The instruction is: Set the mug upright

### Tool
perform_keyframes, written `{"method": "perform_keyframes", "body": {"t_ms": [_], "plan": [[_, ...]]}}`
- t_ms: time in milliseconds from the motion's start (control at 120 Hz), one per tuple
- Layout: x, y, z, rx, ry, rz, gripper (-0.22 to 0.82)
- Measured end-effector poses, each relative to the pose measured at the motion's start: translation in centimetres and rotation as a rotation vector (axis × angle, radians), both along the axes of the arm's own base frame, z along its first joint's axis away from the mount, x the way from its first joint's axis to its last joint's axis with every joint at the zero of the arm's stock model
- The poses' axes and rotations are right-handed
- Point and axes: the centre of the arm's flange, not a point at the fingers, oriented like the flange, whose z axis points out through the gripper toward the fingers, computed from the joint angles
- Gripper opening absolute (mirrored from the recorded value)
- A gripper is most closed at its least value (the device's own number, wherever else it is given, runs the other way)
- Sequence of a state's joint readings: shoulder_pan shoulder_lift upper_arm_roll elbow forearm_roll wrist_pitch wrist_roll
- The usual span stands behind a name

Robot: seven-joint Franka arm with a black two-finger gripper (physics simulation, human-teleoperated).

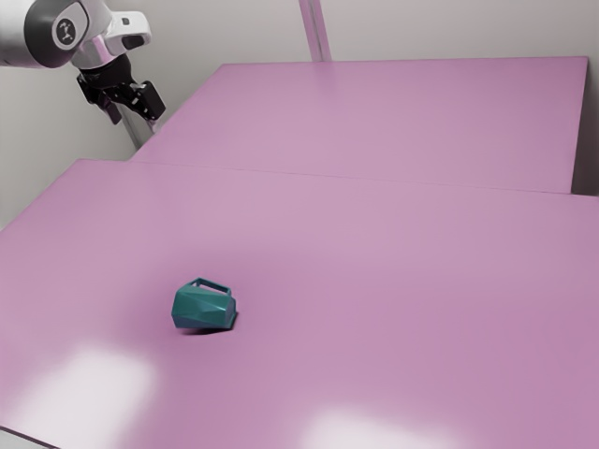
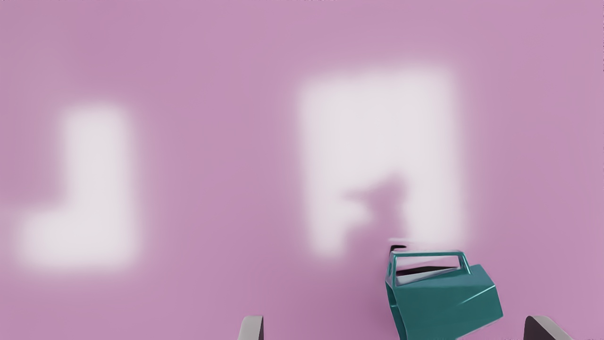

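Mug: teal, faceted, with angular handle. Lying on its side on the pink counter, handle raised, toward the exterior view's left. Not yet upright.

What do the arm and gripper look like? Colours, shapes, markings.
Arm: white, smooth, rounded housing. Dark grey round joint cap with a pale circular emblem. White wrist section with a small dark patch. Gripper: black, angular, two jaws; the wrist view shows light grey on their tips, with darker sides.
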State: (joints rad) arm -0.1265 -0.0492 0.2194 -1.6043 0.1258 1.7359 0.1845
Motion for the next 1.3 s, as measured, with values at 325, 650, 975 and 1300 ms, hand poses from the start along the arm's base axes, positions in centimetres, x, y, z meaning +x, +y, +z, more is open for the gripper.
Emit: {"method": "perform_keyframes", "body": {"t_ms": [325,650,975,1300], "plan": [[-0.4,0.8,-2.0,-0.003,0.029,-0.008,0.6],[-1.5,4.2,-9.6,-0.174,0.141,0.098,0.6],[-5.2,10.9,-21.4,-0.474,0.309,0.37,0.6],[-3.9,8.5,-30.5,-0.645,0.449,0.454,0.6]]}}
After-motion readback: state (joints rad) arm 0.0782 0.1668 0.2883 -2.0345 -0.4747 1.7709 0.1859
